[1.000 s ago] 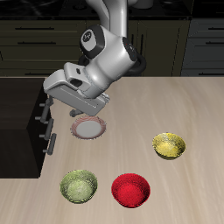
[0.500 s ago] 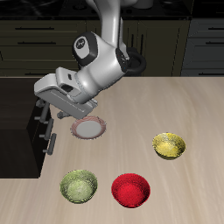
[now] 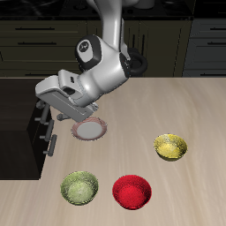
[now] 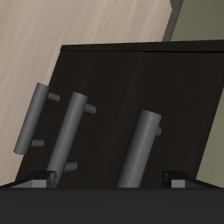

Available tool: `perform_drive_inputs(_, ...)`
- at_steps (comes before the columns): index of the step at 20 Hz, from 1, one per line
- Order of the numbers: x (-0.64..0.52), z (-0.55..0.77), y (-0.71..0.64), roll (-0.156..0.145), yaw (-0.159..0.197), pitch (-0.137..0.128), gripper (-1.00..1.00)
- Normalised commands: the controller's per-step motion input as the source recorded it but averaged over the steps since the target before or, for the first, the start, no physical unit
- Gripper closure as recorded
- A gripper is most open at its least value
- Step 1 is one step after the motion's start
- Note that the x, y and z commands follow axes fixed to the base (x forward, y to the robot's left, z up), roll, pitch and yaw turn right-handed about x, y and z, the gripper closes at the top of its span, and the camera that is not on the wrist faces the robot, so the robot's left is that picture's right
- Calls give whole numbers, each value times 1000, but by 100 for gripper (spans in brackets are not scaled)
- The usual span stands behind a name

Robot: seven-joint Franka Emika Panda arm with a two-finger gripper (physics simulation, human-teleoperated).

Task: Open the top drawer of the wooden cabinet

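The wooden cabinet (image 3: pixel 18 124) stands at the table's edge as a near-black box, with its drawer fronts facing the table's middle. In the wrist view, the cabinet front (image 4: pixel 105 70) carries three grey bar handles. The nearest bar (image 4: pixel 140 149) belongs to the top drawer (image 4: pixel 179 114), whose front looks flush with the others. My gripper (image 3: pixel 48 112) is right at this handle (image 3: pixel 41 122). The wrist view shows my gripper (image 4: pixel 105 179) open, its fingertips (image 4: pixel 175 178) wide apart and the bar between them.
A white plate with a pink rim (image 3: pixel 89 130) lies just beside the gripper. A green bowl (image 3: pixel 79 187), a red bowl (image 3: pixel 131 190) and a yellow bowl (image 3: pixel 170 146) stand nearer the table's front edge. Dark kitchen units (image 3: pixel 53 44) line the back.
The arm has moved toward the cabinet, bringing the gripper to the top handle. It has barely moved in the last half second.
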Motion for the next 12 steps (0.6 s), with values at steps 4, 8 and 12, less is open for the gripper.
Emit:
perform_drive_inputs(4,32,-145,-148,-27,5,34,-100)
perform_drive_inputs(8,-19,-93,-96,-38,11,11,-100)
perform_drive_inputs(12,-54,-105,-209,-65,29,17,-100)
